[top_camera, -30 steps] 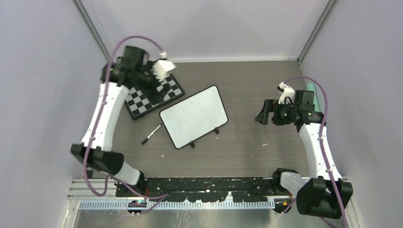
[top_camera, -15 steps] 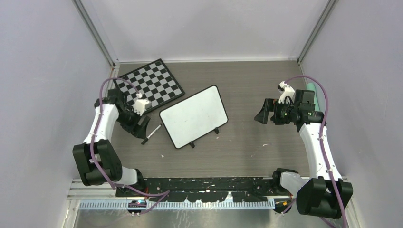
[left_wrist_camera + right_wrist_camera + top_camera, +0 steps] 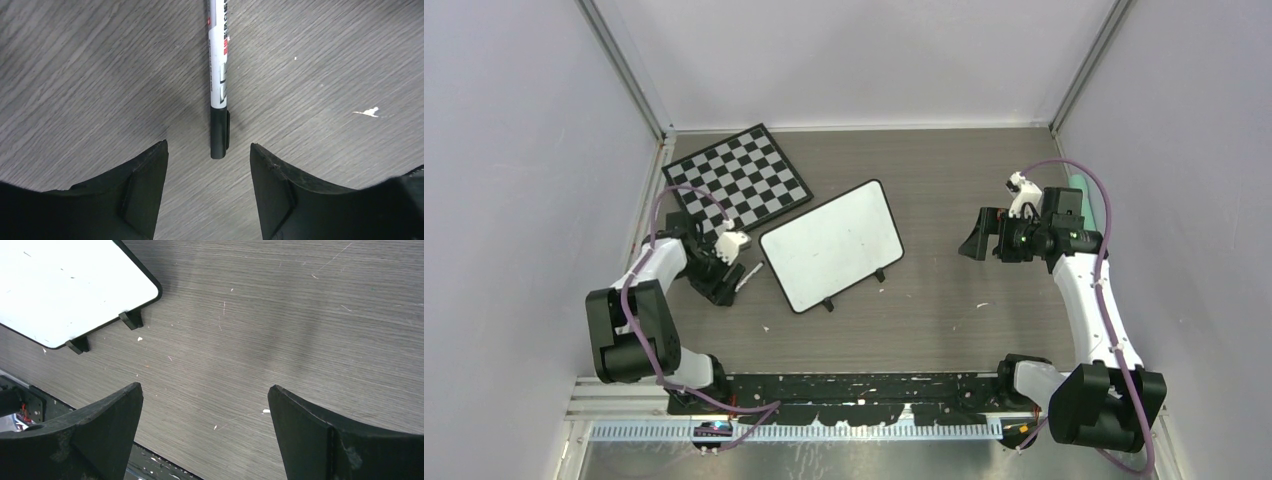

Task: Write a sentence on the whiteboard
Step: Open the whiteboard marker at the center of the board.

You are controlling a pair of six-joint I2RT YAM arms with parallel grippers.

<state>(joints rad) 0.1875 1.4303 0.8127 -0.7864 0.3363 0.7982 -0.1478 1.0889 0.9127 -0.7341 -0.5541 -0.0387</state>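
Note:
The whiteboard (image 3: 831,246) lies tilted at mid-table, white with a thin black frame and two small black feet; its corner also shows in the right wrist view (image 3: 70,285). Its face is blank and no sentence shows. A black-capped white marker (image 3: 218,75) lies on the wood just left of the board (image 3: 750,273). My left gripper (image 3: 208,145) hangs low over the marker's capped end, open, with the cap just ahead of the fingertips and touching neither; in the top view the gripper (image 3: 724,283) covers part of the marker. My right gripper (image 3: 205,386) is open and empty, right of the board (image 3: 974,245).
A black-and-white chessboard (image 3: 739,180) lies at the back left, close to the whiteboard's far corner. A teal object (image 3: 1079,190) sits by the right wall behind the right arm. The black base rail (image 3: 864,385) runs along the near edge.
My left arm has swung from above the chessboard down and nearer, to the marker, uncovering the chessboard. Its jaws have narrowed. The right arm has barely moved.

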